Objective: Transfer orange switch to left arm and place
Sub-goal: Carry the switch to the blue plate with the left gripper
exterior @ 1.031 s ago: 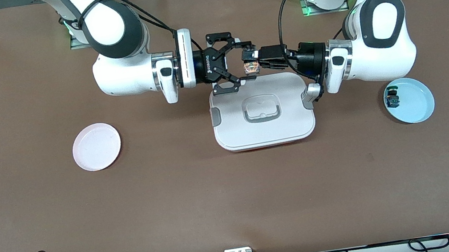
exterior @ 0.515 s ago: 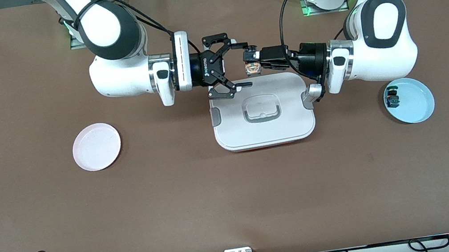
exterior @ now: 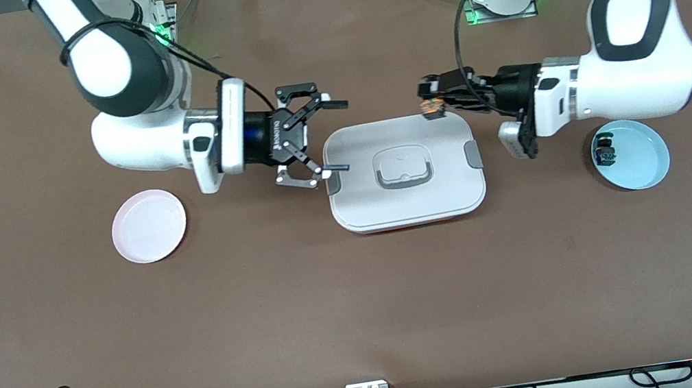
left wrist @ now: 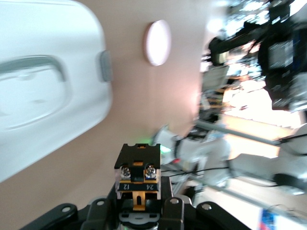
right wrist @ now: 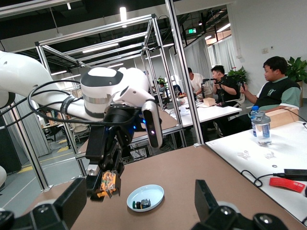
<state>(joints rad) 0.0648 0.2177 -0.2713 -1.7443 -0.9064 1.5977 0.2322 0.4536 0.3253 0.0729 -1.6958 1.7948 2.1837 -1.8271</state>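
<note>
My left gripper (exterior: 429, 99) is shut on the orange switch (exterior: 430, 109) and holds it in the air over the box's edge nearest the robot bases. The left wrist view shows the switch (left wrist: 138, 165) end-on between the left gripper's (left wrist: 138, 211) jaws. The white box (exterior: 403, 171) sits mid-table and also shows in the left wrist view (left wrist: 48, 72). My right gripper (exterior: 344, 137) is open and empty, in the air over the box's edge toward the right arm's end. The right wrist view shows the open right gripper (right wrist: 139, 213) with the switch (right wrist: 109, 183) some way off in the left gripper.
A blue plate (exterior: 650, 163) holding a green-topped switch (exterior: 605, 153) sits toward the left arm's end; it also shows in the right wrist view (right wrist: 156, 191). An empty pink plate (exterior: 149, 225) sits toward the right arm's end and also shows in the left wrist view (left wrist: 157, 42).
The two grippers have drawn apart. The open right gripper backed off the switch toward its own end. The left gripper pulled back toward its end, still holding the switch.
</note>
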